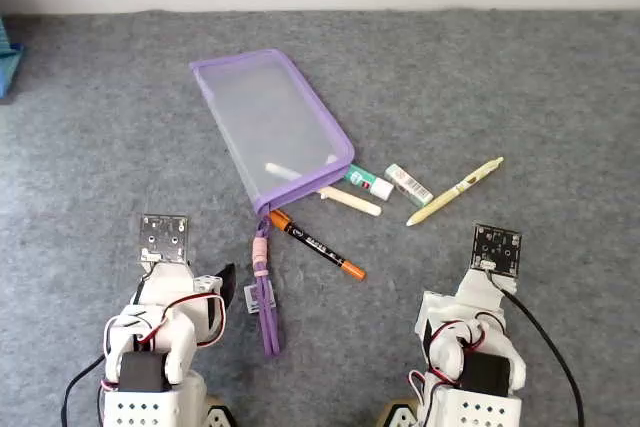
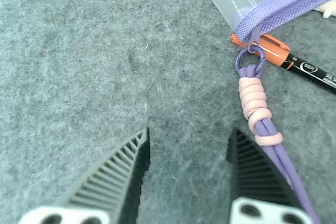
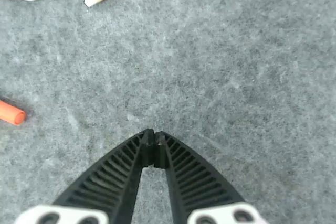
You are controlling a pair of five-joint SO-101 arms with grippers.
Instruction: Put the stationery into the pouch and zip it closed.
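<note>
A translucent purple pouch (image 1: 270,127) lies flat at mid-table with a white item (image 1: 283,171) inside near its open corner. Its purple strap with a pink knot (image 1: 263,282) trails toward the arms. Beside the pouch lie a black-and-orange marker (image 1: 315,244), a cream pen (image 1: 350,201), a green-and-white glue stick, a small white box (image 1: 408,184) and a yellow pen (image 1: 455,190). My left gripper (image 2: 190,132) is open over bare carpet, just beside the pink knot (image 2: 254,103) and the marker (image 2: 294,65). My right gripper (image 3: 154,148) is shut and empty, short of the marker's orange cap (image 3: 10,113).
Grey carpet covers the table. A blue object (image 1: 8,57) sits at the far left edge, and a pale wall runs along the back. Open carpet lies left of the pouch and right of the yellow pen.
</note>
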